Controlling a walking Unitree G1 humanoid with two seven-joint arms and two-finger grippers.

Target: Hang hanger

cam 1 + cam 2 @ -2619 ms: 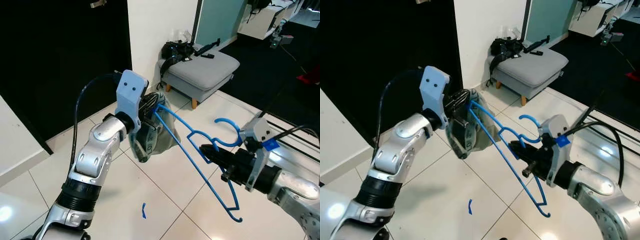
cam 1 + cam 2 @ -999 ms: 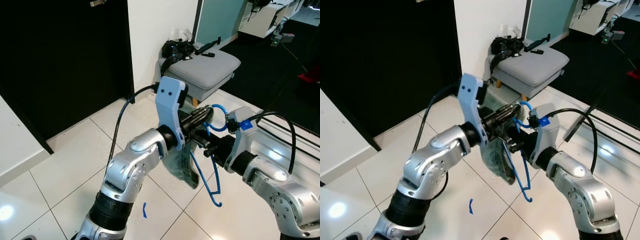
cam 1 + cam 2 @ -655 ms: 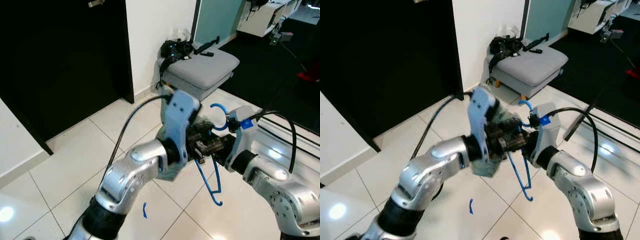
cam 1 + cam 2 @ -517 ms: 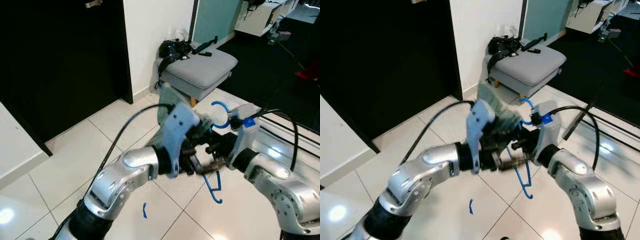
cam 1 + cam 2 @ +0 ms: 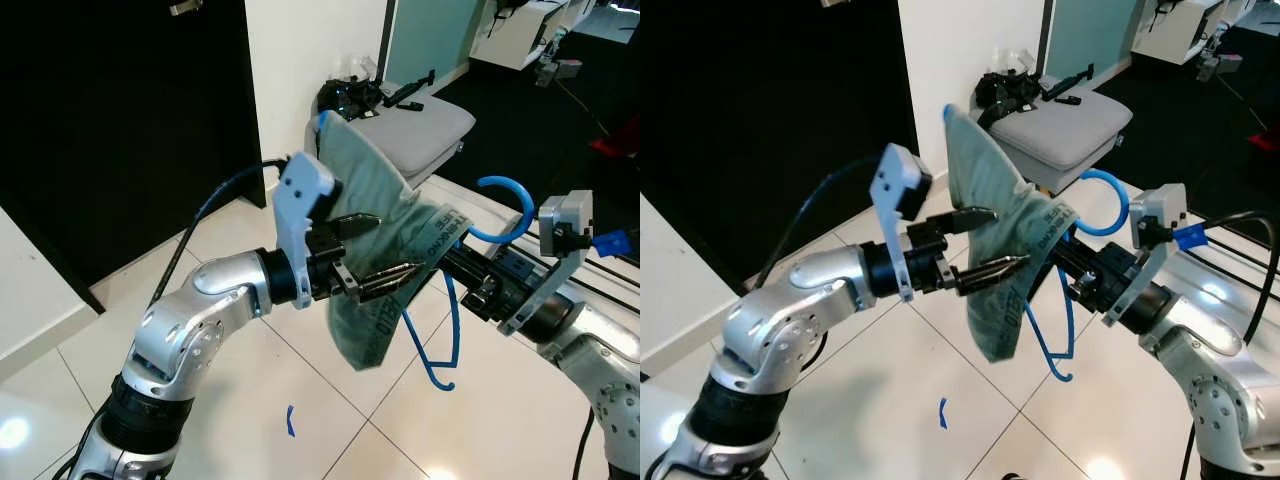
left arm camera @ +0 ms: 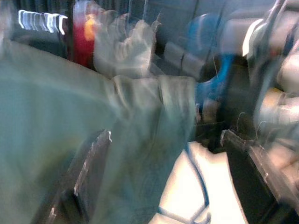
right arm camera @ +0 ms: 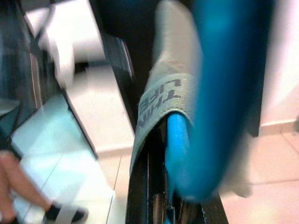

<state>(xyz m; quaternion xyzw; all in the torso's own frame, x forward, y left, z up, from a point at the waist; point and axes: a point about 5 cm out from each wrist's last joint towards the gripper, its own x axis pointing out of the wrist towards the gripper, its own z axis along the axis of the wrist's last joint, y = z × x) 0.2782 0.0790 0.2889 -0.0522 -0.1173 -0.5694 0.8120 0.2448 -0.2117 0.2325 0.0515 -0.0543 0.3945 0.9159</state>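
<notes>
My right gripper (image 5: 462, 262) clamps the blue hanger (image 5: 450, 330) at its neck, hook above | grey-green garment (image 5: 385, 250) draped over it | my left gripper (image 5: 385, 250), fingers spread, against the cloth | since 0.5 s ago left gripper has let go, garment now spread out

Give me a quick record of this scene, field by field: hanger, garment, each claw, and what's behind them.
hanger: blue hanger, held in the air, hook up
garment: grey-green garment, draped over the hanger, one corner raised
right claw: shut on the blue hanger near its neck
left claw: open, fingers spread against the garment
background: grey footstool with black items on it, by a white wall
floor: white tiled floor
</notes>
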